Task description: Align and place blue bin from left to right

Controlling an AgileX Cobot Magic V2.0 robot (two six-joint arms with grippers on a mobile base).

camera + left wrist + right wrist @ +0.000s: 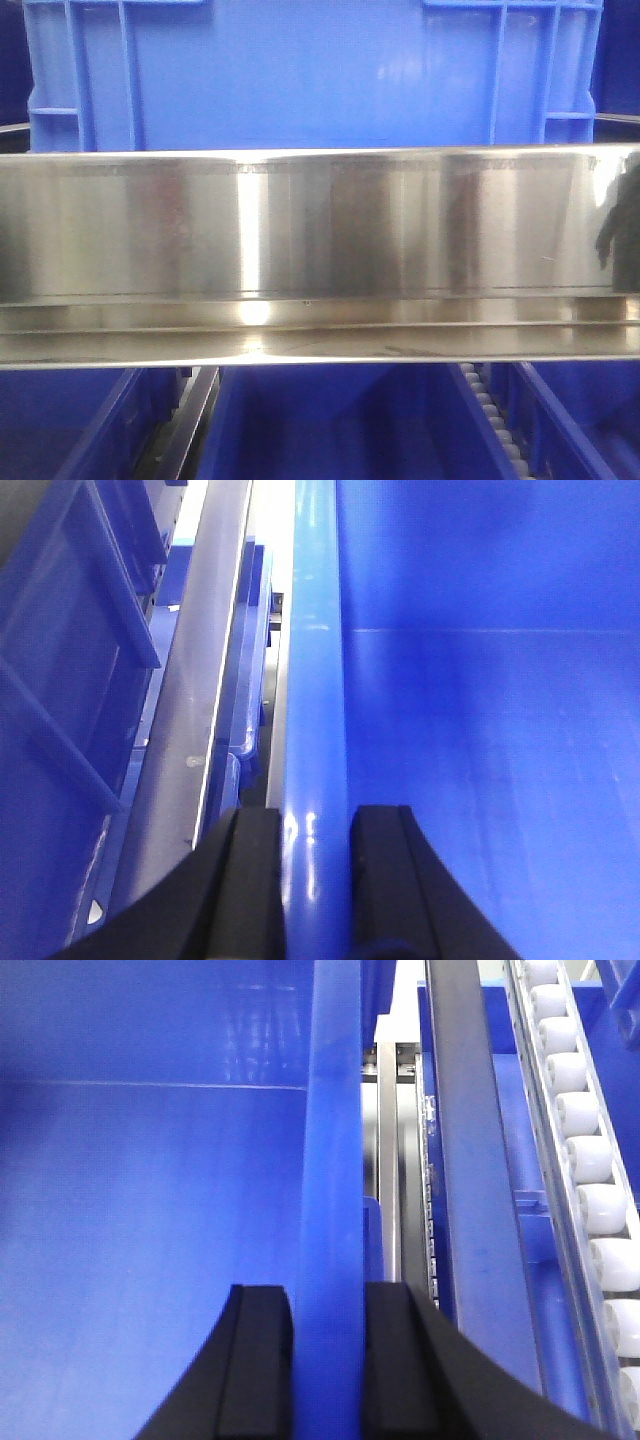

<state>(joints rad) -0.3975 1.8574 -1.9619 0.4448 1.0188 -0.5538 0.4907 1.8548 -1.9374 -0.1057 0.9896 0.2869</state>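
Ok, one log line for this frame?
left gripper: shut on blue bin rim | right gripper: shut on opposite rim | position: behind steel rail

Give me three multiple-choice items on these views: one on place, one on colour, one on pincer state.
1. In the front view, where does the blue bin show relative to the steel rail?
A) below it
B) above it
C) left of it

2. What colour are the rollers in the right wrist view?
A) black
B) red
C) white

3. How does the left pincer stand?
A) closed over the bin's wall
B) wide open in free air
C) holding a roller

Answers:
1 B: the bin fills the picture above the rail.
2 C: they run white along the right edge.
3 A: a black finger presses on each side of the wall.
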